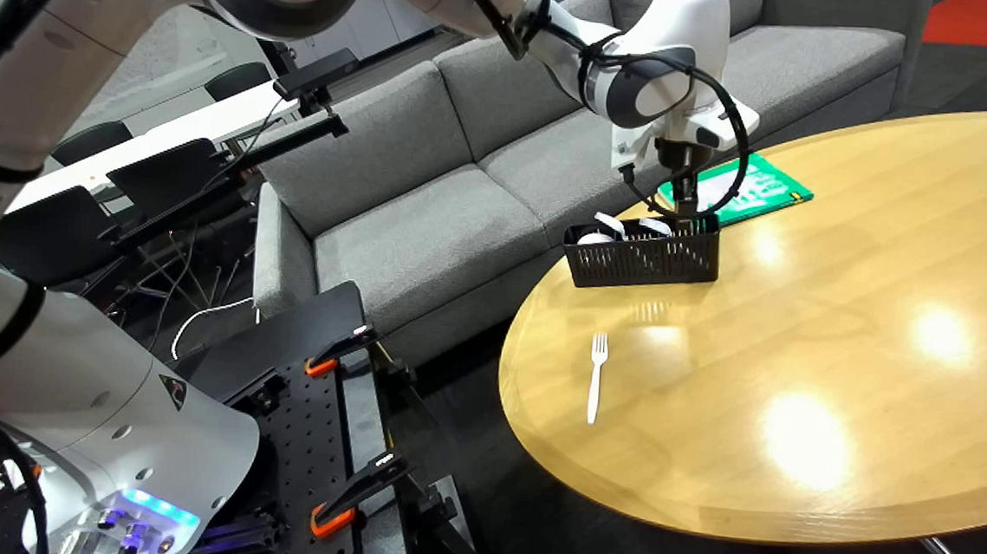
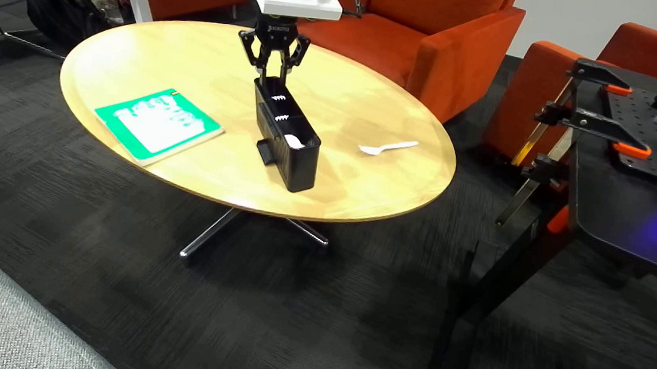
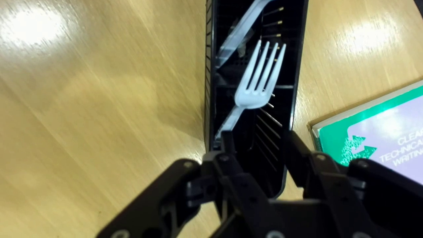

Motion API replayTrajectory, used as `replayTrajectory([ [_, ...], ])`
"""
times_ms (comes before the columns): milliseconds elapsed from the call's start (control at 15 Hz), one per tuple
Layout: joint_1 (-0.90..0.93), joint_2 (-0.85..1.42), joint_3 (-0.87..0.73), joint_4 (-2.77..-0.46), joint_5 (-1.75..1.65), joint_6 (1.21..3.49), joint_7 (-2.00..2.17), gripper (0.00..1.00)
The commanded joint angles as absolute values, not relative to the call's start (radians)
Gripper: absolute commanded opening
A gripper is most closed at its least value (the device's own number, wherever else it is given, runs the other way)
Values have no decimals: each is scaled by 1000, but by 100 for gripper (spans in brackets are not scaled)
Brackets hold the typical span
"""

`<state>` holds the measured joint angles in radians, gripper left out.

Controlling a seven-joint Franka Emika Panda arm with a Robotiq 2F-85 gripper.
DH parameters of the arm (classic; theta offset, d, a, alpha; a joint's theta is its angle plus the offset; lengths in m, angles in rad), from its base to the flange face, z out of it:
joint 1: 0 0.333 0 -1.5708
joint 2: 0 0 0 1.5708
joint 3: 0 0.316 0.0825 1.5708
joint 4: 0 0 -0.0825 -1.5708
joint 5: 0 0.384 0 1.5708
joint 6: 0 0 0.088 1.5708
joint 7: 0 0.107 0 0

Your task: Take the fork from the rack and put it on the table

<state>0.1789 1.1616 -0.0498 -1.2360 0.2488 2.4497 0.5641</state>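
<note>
The black rack (image 1: 642, 261) stands on the round light-wood table (image 1: 710, 405); it also shows in an exterior view (image 2: 300, 170) and the wrist view (image 3: 209, 82). A white fork (image 3: 253, 96) leans in the rack, tines up; its handle runs down toward the left finger, its lower end hidden. Two sets of white tines show in the rack in an exterior view (image 2: 281, 117). Another white fork (image 1: 597, 367) lies on the table. My gripper (image 3: 259, 137) is open, fingers apart, pointing down at one end of the rack, in both exterior views (image 1: 686, 214) (image 2: 273, 78). Nothing shows between the fingers.
Another white utensil (image 3: 243, 33) lies farther along in the rack. A green-and-white book (image 2: 158, 125) lies beside the rack on the table. A grey sofa (image 1: 427, 229) stands behind the table edge. An orange armchair (image 2: 387, 53) stands on another side.
</note>
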Motion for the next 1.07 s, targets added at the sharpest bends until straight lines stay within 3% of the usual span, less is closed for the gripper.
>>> replayTrajectory([
  [0, 182, 1197, -54, -1167, 229, 2400, 600, 44],
  [1000, 187, 1267, -56, -1077, 212, 2295, 606, 42],
])
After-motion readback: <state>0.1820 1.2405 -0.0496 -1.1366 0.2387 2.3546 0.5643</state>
